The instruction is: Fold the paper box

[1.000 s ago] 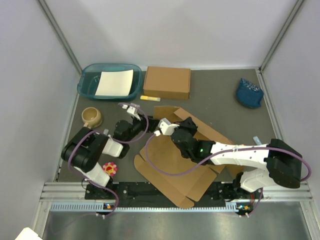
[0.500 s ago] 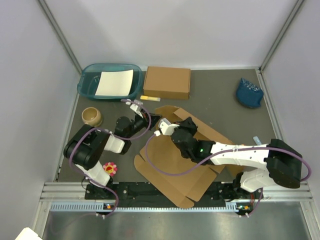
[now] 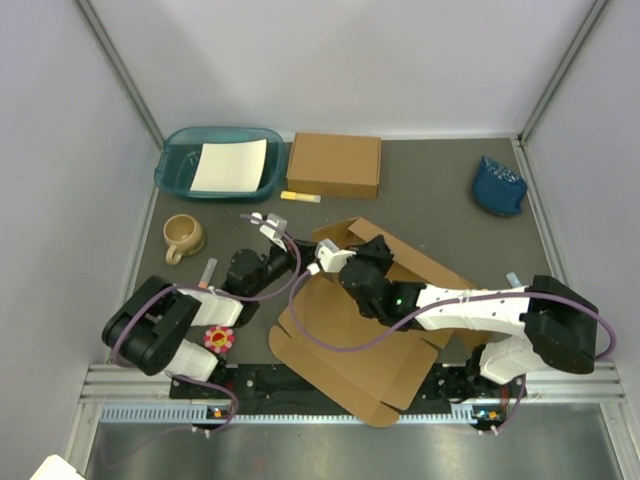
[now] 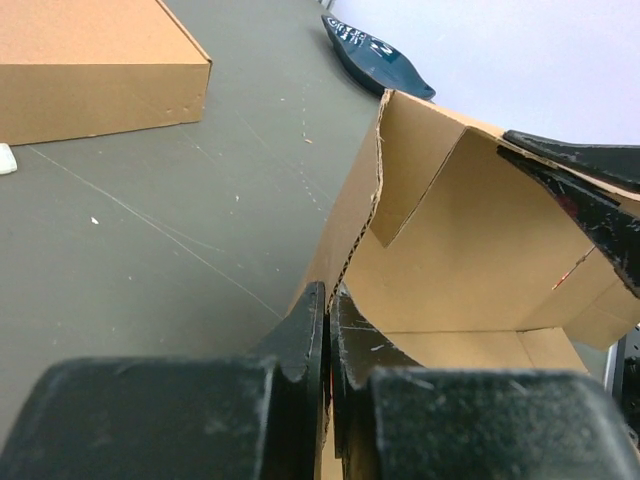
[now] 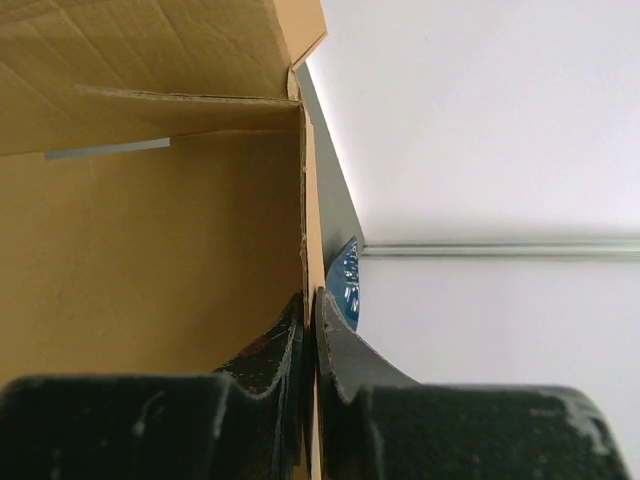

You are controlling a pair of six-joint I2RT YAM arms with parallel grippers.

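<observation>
Grey desk (image 3: 440,200), white-walled booth: within the last second the left arm (image 3: 160,325) has risen and the paper box (image 3: 360,350), mid-desk, has slid slightly nearer. Left claw (image 4: 327,300) and right claw (image 5: 310,305) each pinch a raised wall, so its sides appear to be going up. Behind, the teal tray (image 3: 172,165) holds a white sheet (image 3: 230,165).

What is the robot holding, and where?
Both hold the paper box: left end effector pinches one raised wall's edge, right end effector another wall's edge.
</observation>
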